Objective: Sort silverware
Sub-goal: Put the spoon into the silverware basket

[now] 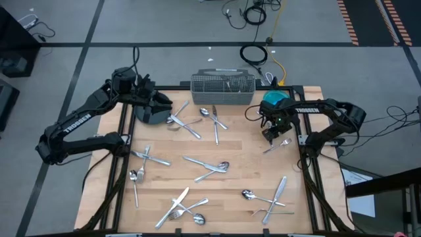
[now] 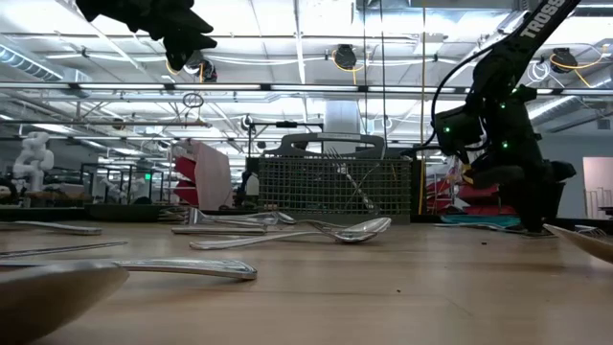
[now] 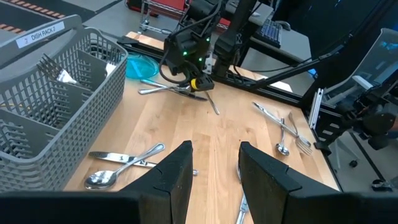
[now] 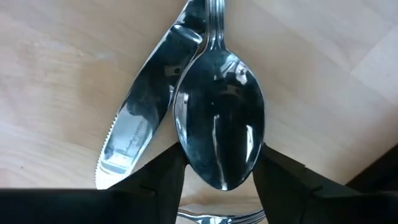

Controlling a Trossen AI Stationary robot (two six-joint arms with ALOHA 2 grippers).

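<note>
Right gripper [image 4: 214,177] straddles a mirror-bright spoon [image 4: 217,124], fingers half apart around its bowl; a serrated knife [image 4: 140,124] lies at its 9 o'clock, touching.

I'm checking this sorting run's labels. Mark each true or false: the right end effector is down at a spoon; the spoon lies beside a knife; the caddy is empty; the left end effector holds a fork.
1. The right end effector is down at a spoon: true.
2. That spoon lies beside a knife: true.
3. The caddy is empty: false, silverware already stands inside.
4. The left end effector holds a fork: false, nothing sits between its fingers.
</note>
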